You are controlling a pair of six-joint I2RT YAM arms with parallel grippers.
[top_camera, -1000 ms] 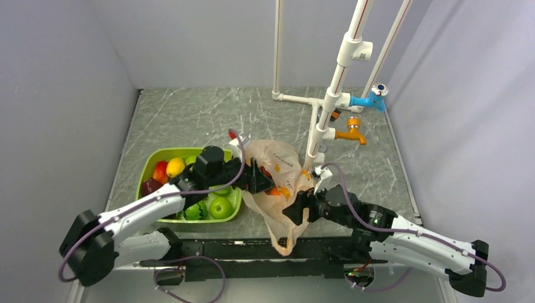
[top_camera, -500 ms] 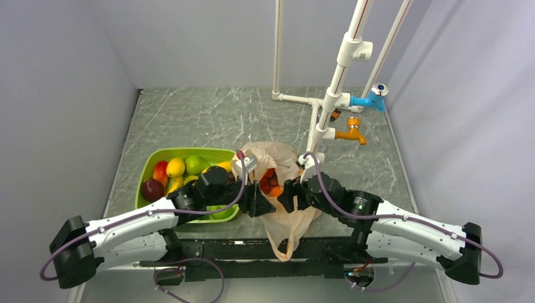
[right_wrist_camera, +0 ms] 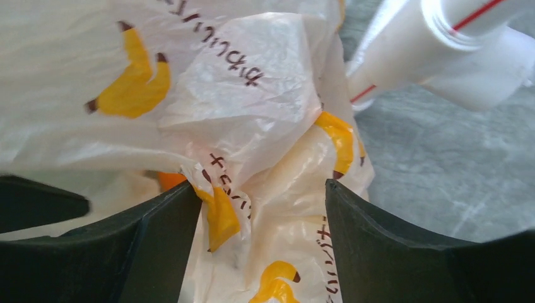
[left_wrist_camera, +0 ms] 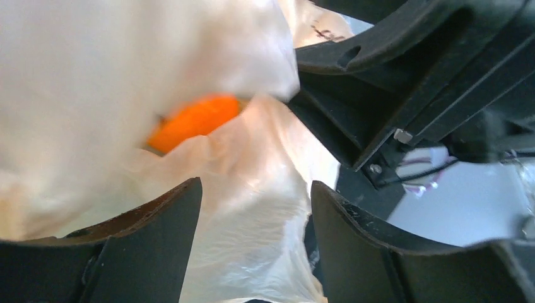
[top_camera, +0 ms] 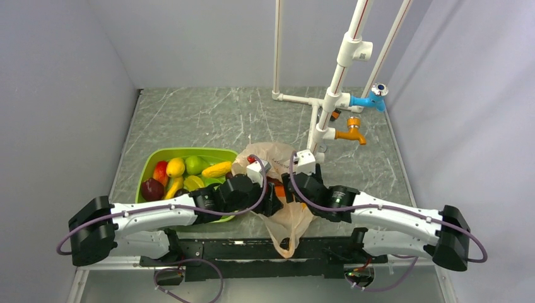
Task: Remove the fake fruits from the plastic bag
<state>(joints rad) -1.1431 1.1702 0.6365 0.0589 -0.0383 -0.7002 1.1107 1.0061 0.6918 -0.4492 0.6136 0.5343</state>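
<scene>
One thin, crinkly peach-orange plastic bag [top_camera: 276,156] lies on the grey stone table [top_camera: 208,113], just beside one green plastic tub [top_camera: 183,151]. Two grippers meet at the bag. The left gripper [left_wrist_camera: 255,189] has its two black fingers spread wide, with loose bag skin between them. One round orange fake fruit [left_wrist_camera: 195,120] peeks out of the bag just past those fingers. The right gripper [right_wrist_camera: 262,189] is spread wide too, with a crumpled fold of bag between its fingers. At least six bright fruits [top_camera: 175,166] show in the tub.
</scene>
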